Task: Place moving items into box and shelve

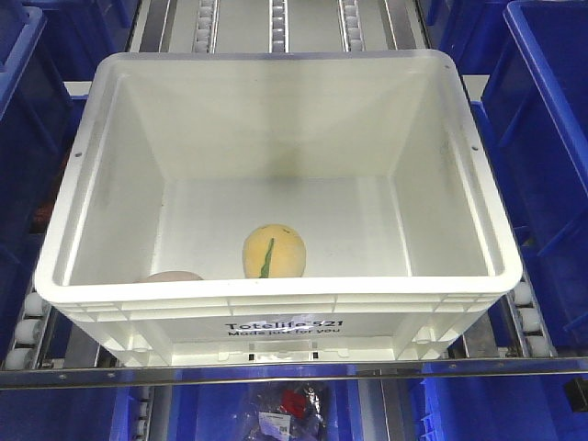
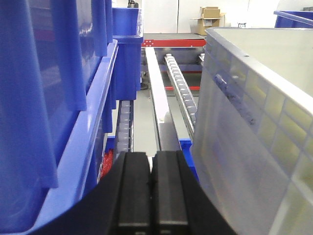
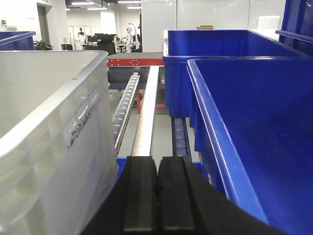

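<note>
Roller rack (image 1: 277, 23): one white box (image 1: 276, 299), one yellow fruit (image 1: 274, 252) inside; both grippers' jaws pressed together, empty.

The pale rounded item (image 1: 171, 276) in the white box (image 1: 276, 299) is mostly hidden behind the near wall; its identity cannot be determined. The small print under the box label (image 1: 284, 327) is too small to read with certainty. Below the box, a bagged item (image 1: 289, 409) with a red part is cut off by the bottom edge. Blue bins (image 1: 551, 138) are cropped at both sides. In the right wrist view, distant background figures (image 3: 129, 34) are too small to identify.
</note>
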